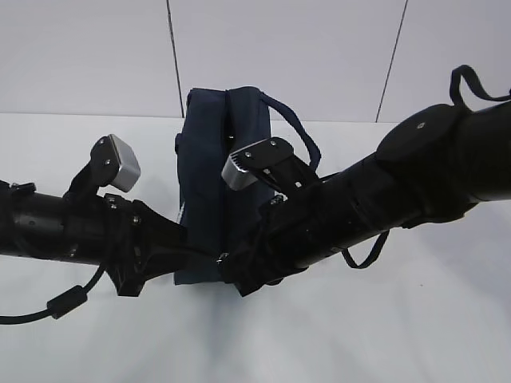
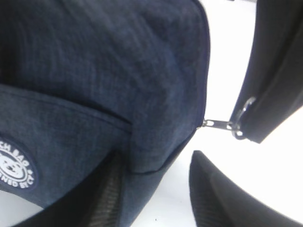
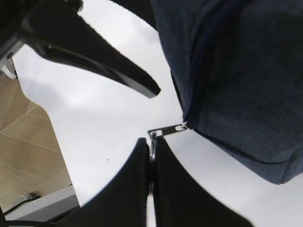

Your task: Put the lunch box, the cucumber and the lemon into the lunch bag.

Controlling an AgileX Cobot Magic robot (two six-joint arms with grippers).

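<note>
The navy lunch bag (image 1: 215, 144) stands upright mid-table, with both arms at its lower front. My right gripper (image 3: 152, 143) is shut on the metal ring of the zipper pull (image 3: 166, 129), which runs out from the bag's seam (image 3: 236, 71). My left gripper (image 2: 156, 156) is open around the bag's lower corner (image 2: 104, 71). Its left finger (image 2: 111, 189) lies against the fabric and its right finger (image 2: 213, 189) is apart from it. The left wrist view also shows the pull (image 2: 218, 124). The lunch box, cucumber and lemon are out of view.
The bag's loop handle (image 1: 294, 121) hangs to the right. The white table (image 1: 359, 335) runs back to a pale wall. The right wrist view shows the table's edge and tan floor (image 3: 28, 137) beyond it. A round logo patch (image 2: 14, 168) is on the bag.
</note>
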